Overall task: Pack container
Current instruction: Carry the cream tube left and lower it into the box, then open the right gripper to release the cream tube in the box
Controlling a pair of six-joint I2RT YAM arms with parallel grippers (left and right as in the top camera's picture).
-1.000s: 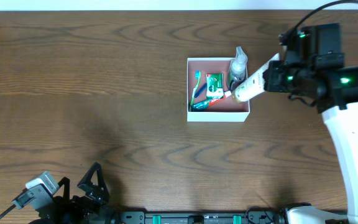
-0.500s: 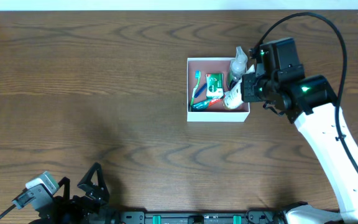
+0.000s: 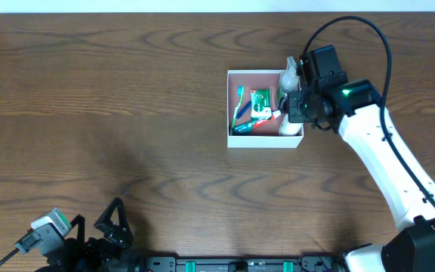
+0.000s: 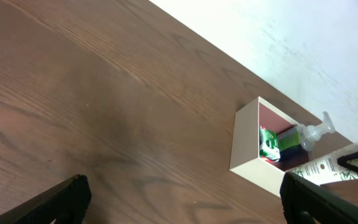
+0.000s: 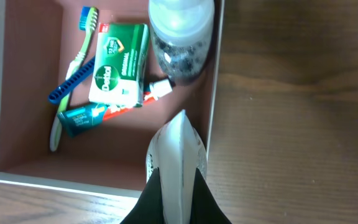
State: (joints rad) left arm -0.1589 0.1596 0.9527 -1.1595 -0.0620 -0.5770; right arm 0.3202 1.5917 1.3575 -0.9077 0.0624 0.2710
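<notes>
Right gripper (image 5: 173, 202), clamping a white tube (image 5: 178, 149), is hovering over the right wall of the container (image 5: 114, 143), tube aiming inward; left gripper (image 3: 114, 221) is gaping, far off.

There is one square, shallow white container with a dusty-pink floor (image 3: 266, 141), right of centre on the one brown wooden tabletop (image 3: 112, 91). Inside it lie one green cardboard soap box (image 5: 120, 62), one toothbrush with a pale green handle and blue bristles (image 5: 82, 46), one dark blue perforated plastic strip (image 5: 73, 79) too small to identify, and one small teal-and-red toothpaste tube with a white cap (image 5: 98, 114). One clear plastic pump bottle (image 5: 180, 43) is at its far right corner. One white plastic squeeze tube (image 5: 176, 152) is at its near right wall. There are two end effectors: the left end effector (image 4: 183, 186) and the right end effector (image 5: 174, 186).
</notes>
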